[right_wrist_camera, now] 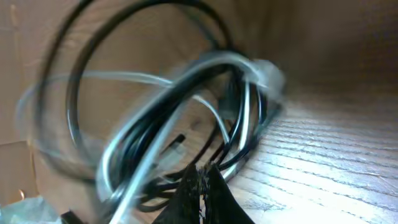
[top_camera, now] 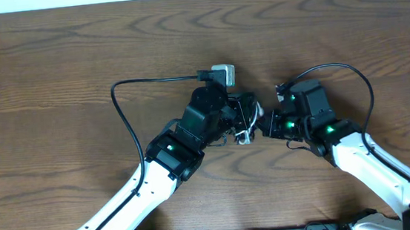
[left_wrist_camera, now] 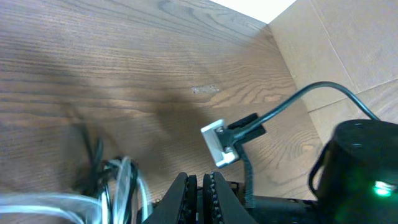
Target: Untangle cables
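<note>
Your right gripper (right_wrist_camera: 200,177), fingers pressed together at the foot of the tangled cables (right_wrist_camera: 245,118) and perhaps nipping a strand (blur hides it), and your left gripper (left_wrist_camera: 200,182), likewise closed just beside them, are over the middle of the table (top_camera: 51,61), the right one low, the left one well above it: separation looks barely begun, so next draw one loop clear.

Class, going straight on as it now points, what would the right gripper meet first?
Probably the tangle of thin black and white cables, right ahead of the right gripper; depth is unclear.
</note>
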Tool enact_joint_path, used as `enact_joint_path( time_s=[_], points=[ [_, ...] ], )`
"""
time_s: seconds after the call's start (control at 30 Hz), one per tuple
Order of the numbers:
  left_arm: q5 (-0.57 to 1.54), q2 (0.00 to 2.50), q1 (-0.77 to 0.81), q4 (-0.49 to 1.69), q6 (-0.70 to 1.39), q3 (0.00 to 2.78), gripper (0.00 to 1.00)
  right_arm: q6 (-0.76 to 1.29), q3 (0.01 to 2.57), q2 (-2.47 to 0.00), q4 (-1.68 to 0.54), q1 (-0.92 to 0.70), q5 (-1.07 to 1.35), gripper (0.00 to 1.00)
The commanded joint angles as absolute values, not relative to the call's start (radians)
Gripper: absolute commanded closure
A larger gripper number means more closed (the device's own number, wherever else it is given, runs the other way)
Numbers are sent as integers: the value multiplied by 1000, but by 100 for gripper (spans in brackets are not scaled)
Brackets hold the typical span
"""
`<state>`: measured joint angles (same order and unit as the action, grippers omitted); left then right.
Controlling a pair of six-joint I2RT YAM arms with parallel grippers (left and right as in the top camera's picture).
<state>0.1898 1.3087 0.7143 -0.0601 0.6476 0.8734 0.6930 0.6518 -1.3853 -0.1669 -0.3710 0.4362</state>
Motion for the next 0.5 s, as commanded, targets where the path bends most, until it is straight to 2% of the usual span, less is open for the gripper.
enact_joint_path(
  time_s=[0.0,0.2,0.23,0.27,0.3,0.33,0.37,0.4,0.47],
  points=[
    [194,1292,711,-54,625,882,90,706,658,-1388,-169,-375,361,99],
    [191,1292,689,-10,622,882,89,691,658,-1388,-173,-359,349,99],
    [191,1292,686,0,621,882,90,690,658,-1388,-176,-360,350,95],
    [191,1292,683,10,617,882,90,690,658,-1388,-178,-362,350,83],
    [191,1292,683,17,601,882,90,690,658,-1388,-180,-364,350,60],
    [191,1292,683,23,590,882,90,679,658,-1388,-179,-367,350,46],
    [190,1292,683,27,579,882,89,667,658,-1388,-179,-370,348,36],
    [184,1292,683,31,576,882,90,664,658,-1388,-179,-374,344,31],
    [128,1292,683,60,573,882,90,664,658,-1388,-191,-377,331,27]
  ],
)
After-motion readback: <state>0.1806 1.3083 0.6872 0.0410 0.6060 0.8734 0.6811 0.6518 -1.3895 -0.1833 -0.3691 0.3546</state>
